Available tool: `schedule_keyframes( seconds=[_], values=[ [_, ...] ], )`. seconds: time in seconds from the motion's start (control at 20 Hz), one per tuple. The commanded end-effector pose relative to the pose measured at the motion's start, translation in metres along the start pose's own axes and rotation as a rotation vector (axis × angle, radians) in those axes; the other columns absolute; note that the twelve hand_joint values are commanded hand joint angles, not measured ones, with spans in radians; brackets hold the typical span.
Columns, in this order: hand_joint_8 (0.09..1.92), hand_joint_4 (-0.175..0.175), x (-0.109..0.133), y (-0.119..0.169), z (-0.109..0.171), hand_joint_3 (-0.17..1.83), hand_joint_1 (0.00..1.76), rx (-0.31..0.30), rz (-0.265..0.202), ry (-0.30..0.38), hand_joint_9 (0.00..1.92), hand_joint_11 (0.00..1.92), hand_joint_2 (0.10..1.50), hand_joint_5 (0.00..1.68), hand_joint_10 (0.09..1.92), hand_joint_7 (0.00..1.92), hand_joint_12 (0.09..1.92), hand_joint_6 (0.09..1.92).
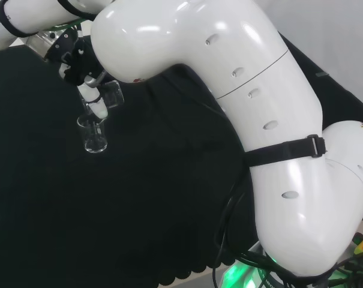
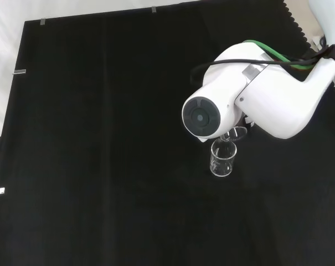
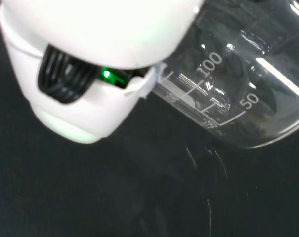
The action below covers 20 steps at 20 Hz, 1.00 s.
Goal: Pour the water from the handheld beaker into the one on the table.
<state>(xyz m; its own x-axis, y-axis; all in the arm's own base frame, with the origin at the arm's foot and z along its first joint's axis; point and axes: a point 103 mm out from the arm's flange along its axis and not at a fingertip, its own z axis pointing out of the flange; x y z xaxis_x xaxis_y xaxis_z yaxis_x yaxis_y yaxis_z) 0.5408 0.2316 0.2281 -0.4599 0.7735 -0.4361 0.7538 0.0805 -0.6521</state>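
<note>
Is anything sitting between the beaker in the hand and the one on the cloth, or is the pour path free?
Nothing visible blocks it. The held beaker is tilted in the hand directly above the open mouth of the table beaker, with only bare black cloth around it.

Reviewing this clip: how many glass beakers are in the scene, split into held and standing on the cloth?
Held beaker, tipped in the hand: 1
Standing beaker on the black cloth: 1
Total: 2 beakers
</note>
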Motion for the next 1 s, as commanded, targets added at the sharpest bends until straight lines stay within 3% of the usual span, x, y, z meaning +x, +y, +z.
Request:
schedule_keyframes(
  seconds=[0.05, 0.3, 0.5, 1.0],
  values=[
    [0.09, -0.175, -0.003, -0.003, 0.009, 0.69, 1.44, -0.054, -0.006, 0.065, 1.45, 1.29, 0.56, 1.44, 0.36, 1.63, 0.69, 0.33],
    [0.09, -0.175, -0.013, -0.008, 0.011, 0.69, 1.44, -0.123, -0.009, 0.174, 1.45, 1.29, 0.56, 1.44, 0.36, 1.63, 0.69, 0.33],
    [0.09, -0.175, -0.022, -0.011, 0.013, 0.69, 1.44, -0.144, -0.012, 0.258, 1.45, 1.29, 0.56, 1.44, 0.36, 1.63, 0.69, 0.33],
    [0.09, -0.175, -0.033, -0.017, 0.019, 0.69, 1.44, -0.208, -0.019, 0.361, 1.45, 1.29, 0.56, 1.44, 0.36, 1.63, 0.69, 0.33]
  ],
)
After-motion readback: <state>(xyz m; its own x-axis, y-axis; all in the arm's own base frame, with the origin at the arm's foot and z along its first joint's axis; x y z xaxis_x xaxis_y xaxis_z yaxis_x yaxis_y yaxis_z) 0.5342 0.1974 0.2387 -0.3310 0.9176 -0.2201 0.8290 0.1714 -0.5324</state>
